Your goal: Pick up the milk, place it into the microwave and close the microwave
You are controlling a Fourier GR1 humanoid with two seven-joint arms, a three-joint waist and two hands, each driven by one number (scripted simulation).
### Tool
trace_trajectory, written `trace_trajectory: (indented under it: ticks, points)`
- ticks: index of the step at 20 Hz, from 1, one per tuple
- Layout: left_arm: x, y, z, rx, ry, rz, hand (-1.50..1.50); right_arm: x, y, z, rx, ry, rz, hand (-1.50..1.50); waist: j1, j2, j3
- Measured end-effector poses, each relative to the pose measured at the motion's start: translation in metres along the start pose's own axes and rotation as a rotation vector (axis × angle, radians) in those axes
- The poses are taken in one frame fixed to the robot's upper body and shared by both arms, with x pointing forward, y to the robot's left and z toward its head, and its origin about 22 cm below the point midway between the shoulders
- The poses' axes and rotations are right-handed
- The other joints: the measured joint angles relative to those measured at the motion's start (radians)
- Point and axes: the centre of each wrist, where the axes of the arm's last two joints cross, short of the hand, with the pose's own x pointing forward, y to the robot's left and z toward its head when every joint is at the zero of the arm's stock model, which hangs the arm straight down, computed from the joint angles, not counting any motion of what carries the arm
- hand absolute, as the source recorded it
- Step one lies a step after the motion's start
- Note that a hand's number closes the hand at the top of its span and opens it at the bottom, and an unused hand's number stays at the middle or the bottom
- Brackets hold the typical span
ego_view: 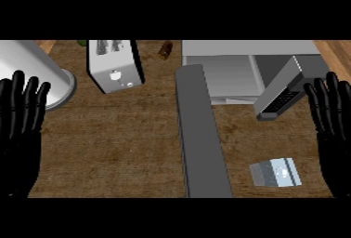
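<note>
The milk [276, 173], a small grey-white carton, lies on the wooden counter at the lower right. The microwave [233, 69] stands at the back right with its cavity showing, and its door [200, 135] swings out toward me as a long grey slab down the middle. My right hand [332, 116] rests open at the right edge, fingers up, above and to the right of the milk, apart from it. Open too, my left hand [21, 116] rests at the left edge, fingers up, holding nothing.
A silver toaster [114, 65] stands at the back left. A large white cylinder [34, 69] stands at the far left behind my left hand. A small brown object [165, 49] lies at the back between toaster and microwave. A grey control panel piece [282, 90] juts beside the microwave.
</note>
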Motion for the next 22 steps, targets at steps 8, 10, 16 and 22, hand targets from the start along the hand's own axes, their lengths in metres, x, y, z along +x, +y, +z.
trace_trajectory:
  ticks: [8,10,16,22]
  points:
    - [-0.005,0.007,0.009,-0.003,0.091,0.060,-1.50,0.041,-0.013,0.048,-0.128,0.043,0.064,-1.50,0.005,0.014,0.005]
    - [-0.004,0.011,0.014,-0.002,0.119,0.119,-1.50,0.050,-0.009,0.059,-0.137,0.056,0.048,-1.50,0.008,0.015,0.005]
    - [0.020,0.019,0.041,-0.004,0.150,0.192,-1.50,0.061,-0.004,0.080,-0.188,0.115,0.024,-1.50,0.018,0.018,0.005]
    - [0.032,0.040,0.072,-0.011,0.163,0.217,-1.50,0.056,-0.003,0.095,-0.228,0.163,0.049,-1.50,0.023,0.018,0.005]
